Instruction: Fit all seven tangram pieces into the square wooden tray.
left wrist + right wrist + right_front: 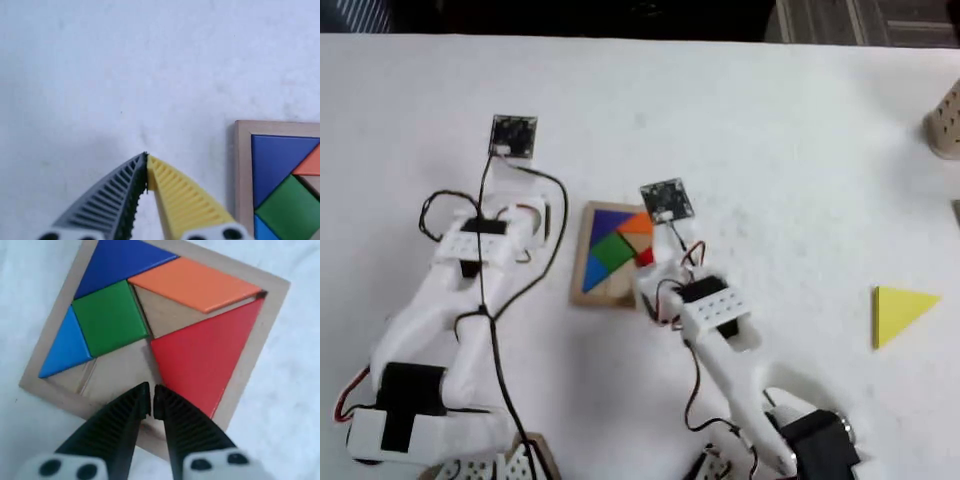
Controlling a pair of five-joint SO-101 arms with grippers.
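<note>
The square wooden tray [277,287] lies between the two arms [582,270]. It holds a dark blue triangle [117,262], an orange parallelogram [197,285], a green square [107,317], a light blue triangle [65,347] and a large red triangle [205,360]. Bare wood shows in the tray's middle and along one edge. My right gripper [151,392] hangs shut over that bare edge, beside the red triangle. My left gripper [146,161] is shut on nothing over the white table, just left of the tray [244,170]. A yellow triangle [898,312] lies far off on the right.
A pale wooden object with holes [945,125] stands at the table's right edge. Black cables [490,300] trail over the left arm. The table's far edge runs along the back, and open white surface lies between the tray and the yellow triangle.
</note>
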